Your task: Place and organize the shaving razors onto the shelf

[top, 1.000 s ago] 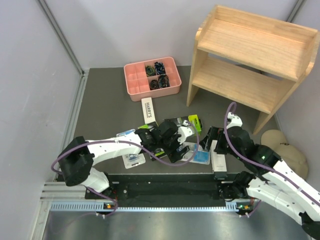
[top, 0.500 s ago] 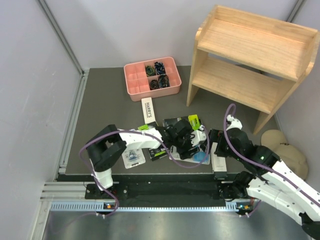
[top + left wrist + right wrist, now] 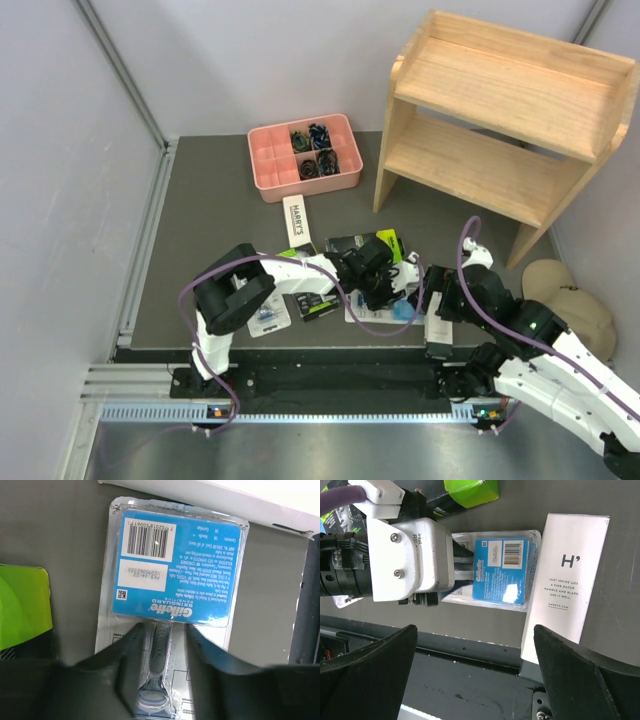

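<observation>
A clear blister pack with a blue card [image 3: 172, 570] lies face down on the dark table, next to a slim white box [image 3: 567, 580]. My left gripper [image 3: 165, 630] hangs low over that pack [image 3: 402, 308]. Its fingers straddle the razor handle's bubble, with a thin gap still showing on the right side. Above the table's near edge, my right gripper [image 3: 475, 640] is wide open and holds nothing. A black box with a lime-green end [image 3: 368, 244], another white box [image 3: 297, 220] and a second blister pack [image 3: 268, 318] lie further left. The wooden shelf [image 3: 500, 130] stands bare at the back right.
A pink divided tray [image 3: 305, 155] of small dark items sits at the back centre. The left arm lies across another black box [image 3: 315, 305]. A beige object [image 3: 570, 295] rests off the table's right edge. The slim white box [image 3: 437, 325] overhangs the near edge.
The left arm has reached further right over the blister pack, and its fingers have narrowed around the razor's bubble. The right arm has shifted slightly, still wide open.
</observation>
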Available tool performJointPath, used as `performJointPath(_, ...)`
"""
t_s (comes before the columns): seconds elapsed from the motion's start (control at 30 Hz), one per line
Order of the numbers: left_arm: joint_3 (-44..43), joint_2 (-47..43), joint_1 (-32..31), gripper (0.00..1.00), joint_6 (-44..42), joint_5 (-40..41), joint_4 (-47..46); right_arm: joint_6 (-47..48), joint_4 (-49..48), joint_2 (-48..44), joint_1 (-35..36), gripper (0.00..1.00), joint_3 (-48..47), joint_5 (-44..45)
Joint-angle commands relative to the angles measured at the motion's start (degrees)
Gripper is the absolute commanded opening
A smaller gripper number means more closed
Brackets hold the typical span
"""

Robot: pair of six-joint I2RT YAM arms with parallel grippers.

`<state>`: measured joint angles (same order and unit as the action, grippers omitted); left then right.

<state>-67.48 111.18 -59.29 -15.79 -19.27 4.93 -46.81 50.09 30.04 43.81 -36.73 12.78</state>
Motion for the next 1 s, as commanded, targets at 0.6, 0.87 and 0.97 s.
performJointPath(0.6,-4.3,-3.7,0.2,0.00,10.8,11.1,8.2,-0.7,3.1,-1.7,0.2,0.99,-8.6,-0.1)
performJointPath(0.87,-4.8,-8.9,1.9,0.00,13.8,16.2,9.7,-2.1,4.2,-5.2,0.2,0.99,-15.1,0.2)
performJointPath(0.97,-4.6,-12.2,1.9,0.00,15.6,16.5,10.3,-3.1,4.0,-6.7,0.2,0.98,-15.5,0.0)
